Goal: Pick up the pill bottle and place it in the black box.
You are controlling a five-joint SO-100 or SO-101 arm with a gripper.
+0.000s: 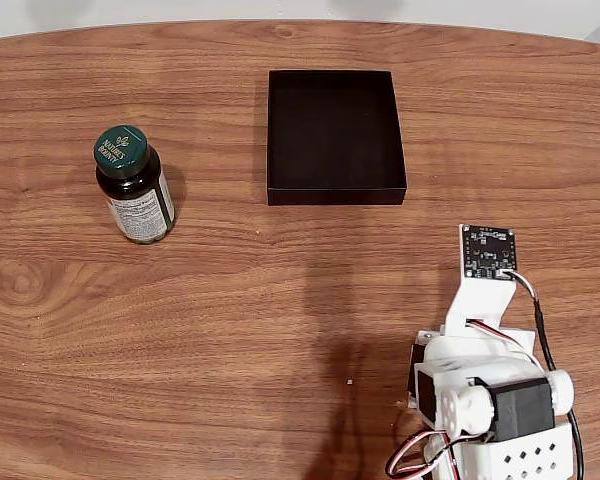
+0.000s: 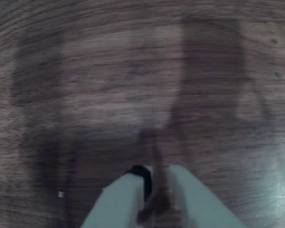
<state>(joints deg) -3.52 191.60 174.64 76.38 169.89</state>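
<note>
The pill bottle (image 1: 134,187) stands upright at the left of the wooden table in the fixed view, dark brown with a green gold-printed cap and a white label. The black box (image 1: 335,135) sits at the middle back, and nothing lies in it. My arm (image 1: 485,385) is folded at the bottom right, far from both. In the wrist view my gripper (image 2: 154,175) comes up from the bottom edge. Its pale fingers (image 2: 126,199) are closed together, with nothing between them, just above bare wood.
The wooden table (image 1: 230,320) has a curved far edge against a white wall. A tiny white speck (image 1: 349,381) lies left of the arm's base, and the speck (image 2: 61,193) also shows in the wrist view. Cables (image 1: 545,340) hang along the arm.
</note>
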